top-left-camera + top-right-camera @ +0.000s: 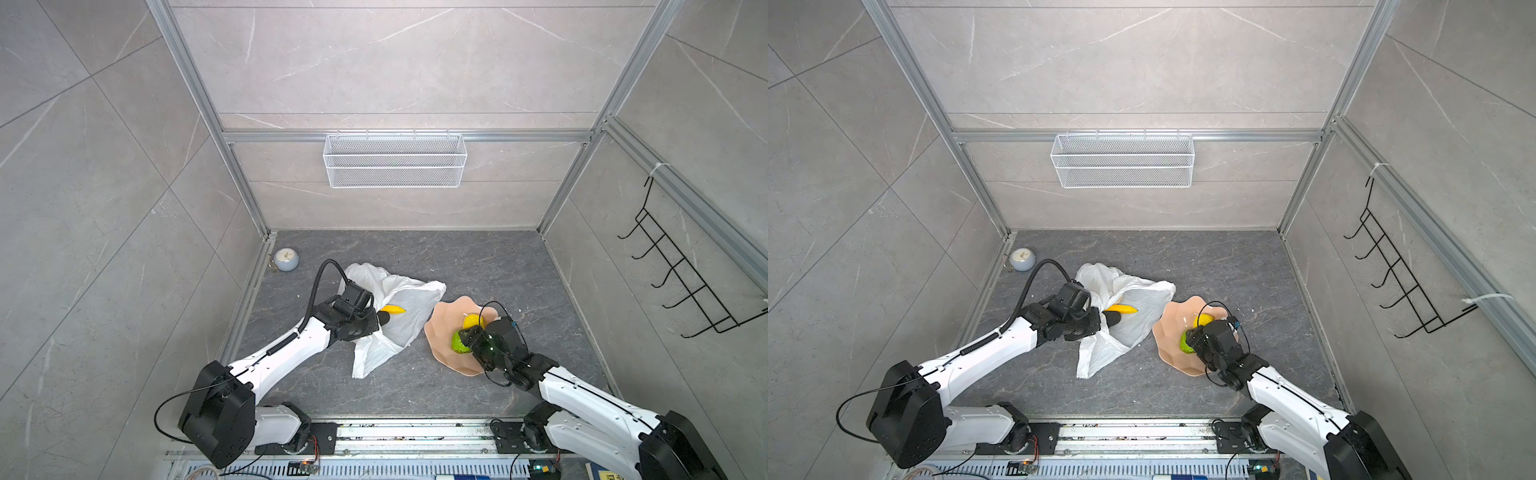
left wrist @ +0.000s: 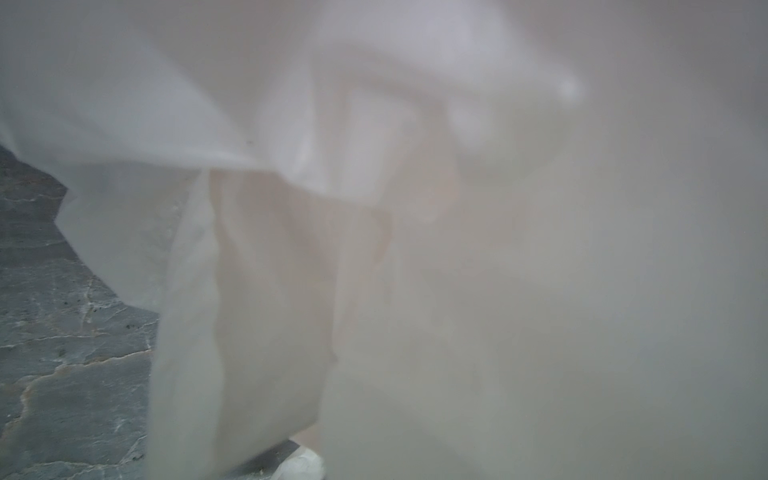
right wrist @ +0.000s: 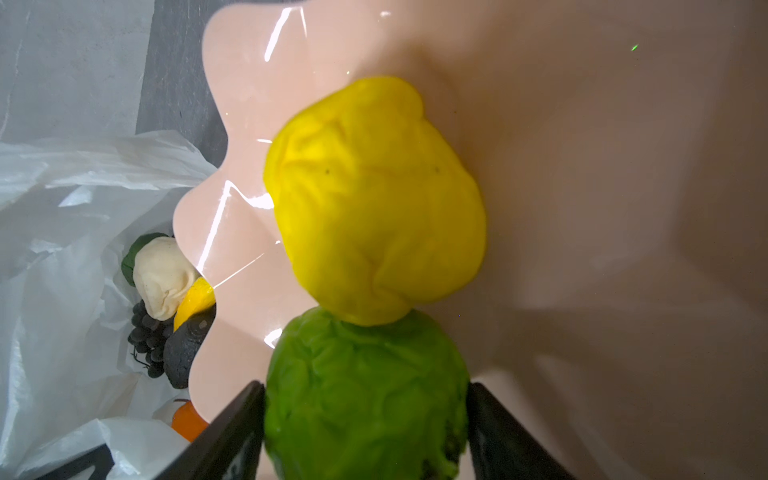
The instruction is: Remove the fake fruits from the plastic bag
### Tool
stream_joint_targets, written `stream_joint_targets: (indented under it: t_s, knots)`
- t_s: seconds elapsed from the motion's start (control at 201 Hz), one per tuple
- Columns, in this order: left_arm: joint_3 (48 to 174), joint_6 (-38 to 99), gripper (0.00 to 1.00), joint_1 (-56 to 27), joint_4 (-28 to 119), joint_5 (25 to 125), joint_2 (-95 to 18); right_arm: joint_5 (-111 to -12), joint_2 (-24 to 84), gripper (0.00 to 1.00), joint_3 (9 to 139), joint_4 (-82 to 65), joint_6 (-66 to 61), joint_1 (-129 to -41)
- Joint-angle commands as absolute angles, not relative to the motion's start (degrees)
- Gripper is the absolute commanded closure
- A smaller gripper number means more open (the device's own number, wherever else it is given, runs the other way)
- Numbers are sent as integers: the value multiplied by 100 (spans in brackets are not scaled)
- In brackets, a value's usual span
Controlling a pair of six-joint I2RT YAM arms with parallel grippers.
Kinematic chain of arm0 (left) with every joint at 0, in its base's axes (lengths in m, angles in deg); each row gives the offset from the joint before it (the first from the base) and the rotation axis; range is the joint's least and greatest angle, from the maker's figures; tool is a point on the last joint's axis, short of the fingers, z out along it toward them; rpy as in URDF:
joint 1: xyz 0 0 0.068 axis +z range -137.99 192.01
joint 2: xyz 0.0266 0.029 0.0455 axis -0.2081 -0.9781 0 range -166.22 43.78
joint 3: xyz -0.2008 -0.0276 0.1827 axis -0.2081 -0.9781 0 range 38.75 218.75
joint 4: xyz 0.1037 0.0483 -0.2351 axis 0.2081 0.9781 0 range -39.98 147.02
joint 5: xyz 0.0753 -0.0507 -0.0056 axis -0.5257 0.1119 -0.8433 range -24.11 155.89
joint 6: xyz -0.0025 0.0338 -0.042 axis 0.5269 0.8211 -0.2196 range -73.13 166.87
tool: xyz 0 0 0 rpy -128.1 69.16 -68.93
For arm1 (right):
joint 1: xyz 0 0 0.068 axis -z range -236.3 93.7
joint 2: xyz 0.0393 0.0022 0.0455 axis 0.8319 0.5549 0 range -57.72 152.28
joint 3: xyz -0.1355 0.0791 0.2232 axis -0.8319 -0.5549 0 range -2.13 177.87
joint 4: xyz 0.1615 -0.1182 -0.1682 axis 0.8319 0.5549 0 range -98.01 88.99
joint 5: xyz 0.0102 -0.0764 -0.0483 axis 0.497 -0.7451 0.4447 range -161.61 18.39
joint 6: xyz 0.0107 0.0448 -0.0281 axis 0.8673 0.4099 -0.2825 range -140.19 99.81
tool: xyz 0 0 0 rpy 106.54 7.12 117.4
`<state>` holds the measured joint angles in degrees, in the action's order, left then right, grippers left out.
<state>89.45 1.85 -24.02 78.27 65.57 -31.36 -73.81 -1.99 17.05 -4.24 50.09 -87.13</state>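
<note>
Two fruits on the pink plate [image 1: 442,332]: bumpy yellow fruit [image 3: 374,199], and bumpy green fruit [image 3: 365,361] clasped by your right gripper [image 3: 365,390]. Banana [image 1: 393,309], pear [image 3: 164,274] and grapes [image 3: 145,336] remain in the plastic bag [image 1: 407,328] beside it; left gripper [image 1: 384,318] closed there.

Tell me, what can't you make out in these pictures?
- Left wrist view: the plastic bag drapes the lens, blurring most of the view.
- Right wrist view: the rim of the pink plate partly hides the pear, grapes and orange.
- Right gripper: clamping or merely flanking the bumpy green fruit? Unclear; the fruit's own bulge hides the contact.
</note>
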Motion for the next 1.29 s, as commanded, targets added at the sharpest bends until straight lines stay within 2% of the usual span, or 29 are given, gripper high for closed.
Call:
stream_joint_targets:
  t_s: [0.0,0.259,0.473,1.026,1.18,1.289]
  knots:
    - [9113,222,100,-2427,7891,6436,-3005,-7412,-235,29,1819,25,4931,-8688]
    - [9113,232,100,-2428,7886,6422,-3031,-7365,-570,29,1700,75,4844,-8688]
    - [9122,233,100,-2426,7876,6422,-3058,-7376,-908,33,1001,-1280,4771,-8688]
    - [9199,279,100,-2423,7999,6383,-3014,-7812,1589,35,1003,-4853,4163,-8688]
    - [9235,292,100,-2427,8027,6365,-3000,-7871,1725,32,939,-4872,4151,-8688]
    - [9235,301,100,-2423,8031,6351,-2987,-7833,1583,25,860,-4633,4099,-8688]
